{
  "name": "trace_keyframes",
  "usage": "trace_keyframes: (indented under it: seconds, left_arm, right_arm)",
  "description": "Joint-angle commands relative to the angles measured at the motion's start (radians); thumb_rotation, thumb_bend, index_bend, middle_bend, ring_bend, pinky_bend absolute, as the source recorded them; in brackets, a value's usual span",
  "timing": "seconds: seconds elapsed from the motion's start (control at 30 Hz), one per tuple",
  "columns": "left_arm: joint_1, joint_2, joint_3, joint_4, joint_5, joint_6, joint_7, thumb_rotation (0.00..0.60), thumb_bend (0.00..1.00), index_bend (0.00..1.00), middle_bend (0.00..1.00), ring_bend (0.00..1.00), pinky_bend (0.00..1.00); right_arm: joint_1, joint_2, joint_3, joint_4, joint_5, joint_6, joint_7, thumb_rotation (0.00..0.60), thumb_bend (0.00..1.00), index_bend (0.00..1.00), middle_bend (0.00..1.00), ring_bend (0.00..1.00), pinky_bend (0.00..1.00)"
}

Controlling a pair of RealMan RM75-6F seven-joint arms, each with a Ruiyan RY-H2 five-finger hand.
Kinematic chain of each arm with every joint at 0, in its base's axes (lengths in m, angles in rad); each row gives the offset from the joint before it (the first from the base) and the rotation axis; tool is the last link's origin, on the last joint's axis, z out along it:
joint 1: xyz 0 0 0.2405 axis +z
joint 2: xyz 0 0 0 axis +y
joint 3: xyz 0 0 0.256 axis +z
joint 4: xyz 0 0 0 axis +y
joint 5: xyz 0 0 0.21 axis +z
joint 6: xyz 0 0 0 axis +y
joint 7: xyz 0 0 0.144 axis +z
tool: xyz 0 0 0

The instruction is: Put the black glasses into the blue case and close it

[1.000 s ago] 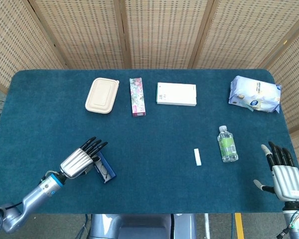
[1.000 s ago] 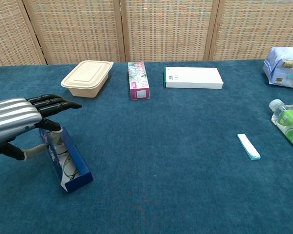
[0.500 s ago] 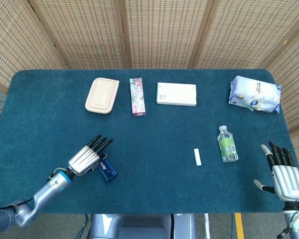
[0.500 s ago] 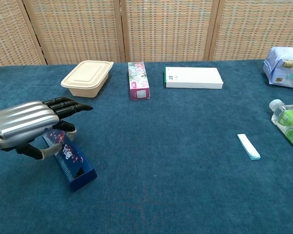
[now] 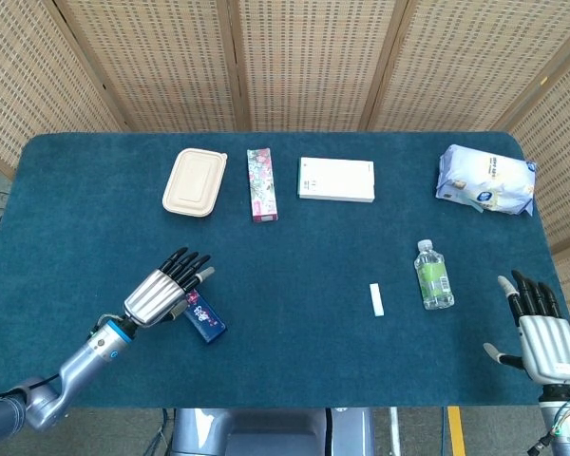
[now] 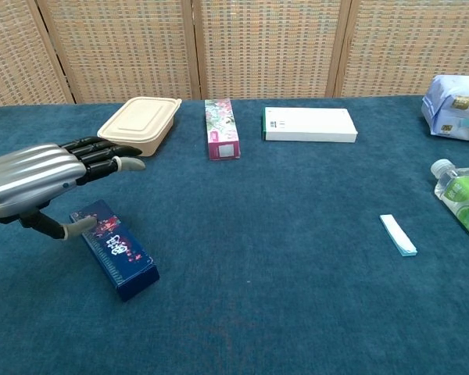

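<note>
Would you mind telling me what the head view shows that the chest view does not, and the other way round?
Only the head view shows the right hand, open at the table's near right corner, and the whole table edge to edge. Both views show the left hand's thumb tip beside the closed blue case, though contact is unclear. Both show the left hand, the case, the beige container, the pink box, the white box, the bottle and the paper strip.

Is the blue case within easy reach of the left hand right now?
Probably yes. The left hand hovers right over the far end of the closed blue case, its thumb beside it, with nothing between them.
</note>
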Motion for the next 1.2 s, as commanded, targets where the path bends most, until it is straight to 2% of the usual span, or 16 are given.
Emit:
trace_keyframes:
  seconds: [0.03,0.2,0.37,0.53,0.93,1.03,1.1,1.2]
  left_arm:
    - [-0.003,0.046,0.005,-0.056,0.009,0.007,-0.023,0.6,0.38,0.05,0.0,0.0,0.0]
    - [-0.031,0.182,0.036,-0.234,0.017,-0.07,0.012,0.6,0.2,0.0,0.0,0.0,0.0]
    - [-0.057,0.254,0.045,-0.348,-0.026,-0.186,0.115,0.6,0.01,0.0,0.0,0.0,0.0]
    - [-0.078,0.233,0.015,-0.378,-0.113,-0.286,0.193,0.6,0.0,0.0,0.0,0.0,0.0]
    - [-0.116,0.176,-0.041,-0.369,-0.22,-0.381,0.29,0.6,0.0,0.0,0.0,0.0,0.0]
    - [-0.132,0.146,-0.054,-0.343,-0.25,-0.413,0.318,0.6,0.0,0.0,0.0,0.0,0.03]
    - [-0.136,0.132,-0.056,-0.334,-0.265,-0.425,0.328,0.6,0.01,0.01,0.0,0.0,0.06]
    - [-0.139,0.12,-0.054,-0.327,-0.276,-0.433,0.335,0.6,0.02,0.1,0.01,0.01,0.09]
  right_arm:
    - [0.0,0.0,0.0,-0.001,0.001,-0.001,-0.001,0.6,0.0,0.06,0.0,0.0,0.0]
    - [0.001,0.001,0.001,-0.003,0.003,-0.002,-0.002,0.6,0.0,0.06,0.0,0.0,0.0]
    - [0.001,0.001,0.001,-0.005,0.004,-0.002,-0.004,0.6,0.0,0.06,0.0,0.0,0.0]
    - [0.001,0.001,0.0,-0.004,0.004,-0.003,-0.002,0.6,0.0,0.06,0.0,0.0,0.0]
    - [0.001,0.002,0.001,-0.004,0.005,-0.004,0.001,0.6,0.0,0.06,0.0,0.0,0.0]
    - [0.001,0.003,0.001,-0.005,0.005,-0.005,0.002,0.6,0.0,0.06,0.0,0.0,0.0]
    - [0.001,0.003,0.001,-0.005,0.005,-0.005,0.003,0.6,0.0,0.06,0.0,0.0,0.0]
    - [0.002,0.003,0.0,-0.005,0.005,-0.006,0.004,0.6,0.0,0.06,0.0,0.0,0.0]
